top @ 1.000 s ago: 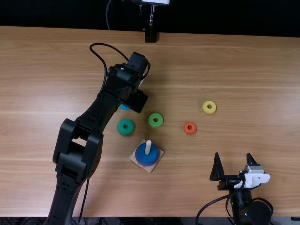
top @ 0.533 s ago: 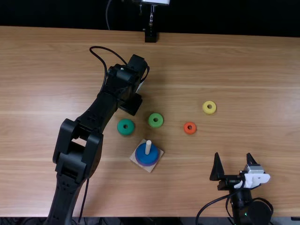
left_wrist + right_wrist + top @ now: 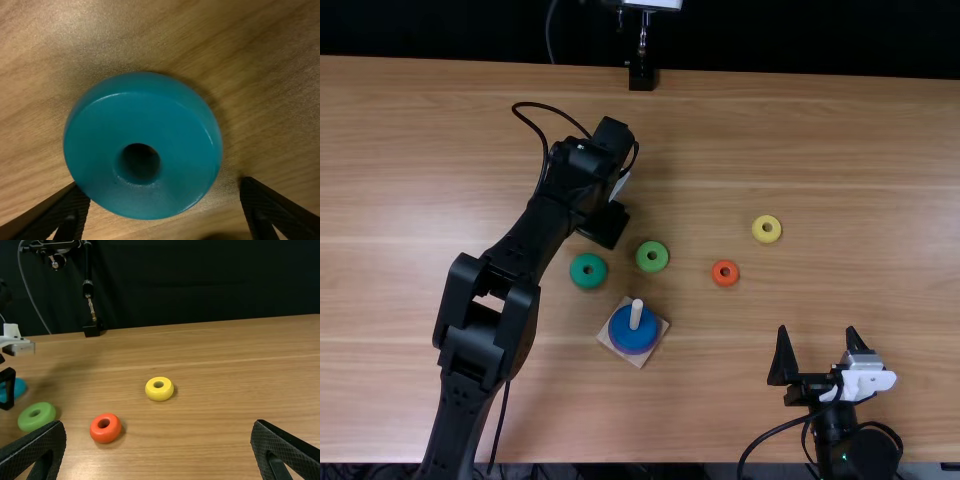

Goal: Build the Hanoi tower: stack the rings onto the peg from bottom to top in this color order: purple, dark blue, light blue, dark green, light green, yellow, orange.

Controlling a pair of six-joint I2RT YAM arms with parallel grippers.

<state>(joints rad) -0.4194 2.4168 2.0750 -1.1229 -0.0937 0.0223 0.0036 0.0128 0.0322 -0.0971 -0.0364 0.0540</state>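
Nearer the bench's near edge, the upright whitish peg (image 3: 636,312) on its square base (image 3: 609,338) is ringed by purple (image 3: 638,351) under dark blue (image 3: 624,334). Farther out, the dark green (image 3: 578,270), light green (image 3: 642,257), orange (image 3: 716,272), yellow (image 3: 757,230) and light blue (image 3: 100,145) rings are laid flat, apart, holes upward.

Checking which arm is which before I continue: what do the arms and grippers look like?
Both are black. The left arm has chunky, angular links, a thin looping black cable and a small white patch near its gripper. The right arm has curved black cables and a white part behind its tapering fingers, which carry a fine surface pattern.
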